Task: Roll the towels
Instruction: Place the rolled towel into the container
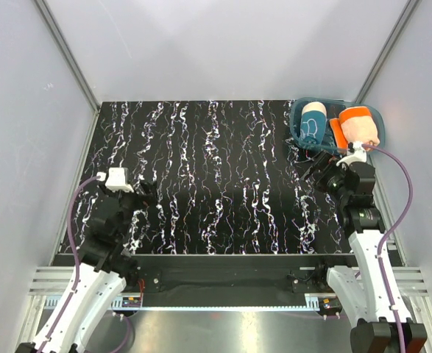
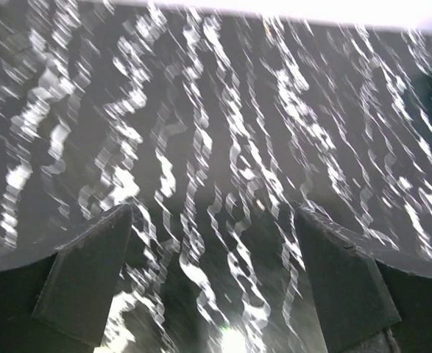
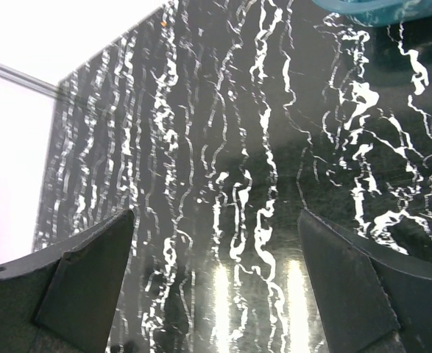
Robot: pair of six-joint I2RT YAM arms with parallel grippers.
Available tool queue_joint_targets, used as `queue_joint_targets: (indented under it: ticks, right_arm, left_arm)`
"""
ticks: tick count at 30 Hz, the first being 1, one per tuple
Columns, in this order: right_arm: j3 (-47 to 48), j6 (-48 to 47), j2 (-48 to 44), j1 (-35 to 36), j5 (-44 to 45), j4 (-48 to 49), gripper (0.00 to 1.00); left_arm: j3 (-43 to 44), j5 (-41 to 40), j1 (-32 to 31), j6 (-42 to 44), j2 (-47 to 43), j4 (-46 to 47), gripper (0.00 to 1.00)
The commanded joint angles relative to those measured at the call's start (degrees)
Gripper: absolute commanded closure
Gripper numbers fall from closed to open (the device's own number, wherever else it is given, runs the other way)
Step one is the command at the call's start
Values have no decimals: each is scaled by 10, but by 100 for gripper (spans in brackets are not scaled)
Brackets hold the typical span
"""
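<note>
The teal towel (image 1: 313, 121) and orange towel (image 1: 360, 126) sit rolled up inside the blue tray (image 1: 294, 122). The left pincer (image 2: 214, 212) and right pincer (image 3: 216, 213) stand apart, empty.

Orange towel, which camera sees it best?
The top view: the orange towel lies rolled in the blue tray. Neither wrist view shows it: the left sees mostly blurry table, the right just the tray's rim.

The tray (image 1: 298, 110) is sitting at the far right corner of the table (image 1: 201, 176). The left towel (image 1: 313, 121) is lying in the tray's left half. The right towel (image 1: 360, 126) is lying beside it in the tray's right half. The right gripper (image 3: 216, 213) is hovering just in front of the tray. The left gripper (image 2: 216, 208) is hanging well apart from the tray, far to its left and nearer the arm bases.
</note>
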Motion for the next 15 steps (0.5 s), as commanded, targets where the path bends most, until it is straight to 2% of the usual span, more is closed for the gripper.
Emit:
queue_joint_targets:
  ticks: [1,3,8,11,12,15]
  right_arm:
    - [-4,37,-22,0,7,21,0]
    - [-2,42,-26,0,1,16,0]
    - [8,46,-41,0,-33,-17,0]
    - [10,47,-49,-1,-71,-40,0]
    - [9,51,-49,0,-80,-46,0]
    - [17,50,-54,-1,-93,-71,0]
  left_arm:
    - [-11,-103,0,61,7,131,1]
    - [-22,-154,0,69,39,142,1]
    - [-64,-216,7,125,102,244,1]
    - [-109,-253,17,125,134,357,1]
    - [-123,-255,21,128,148,427,1]
    - [-149,-260,43,130,221,511,1]
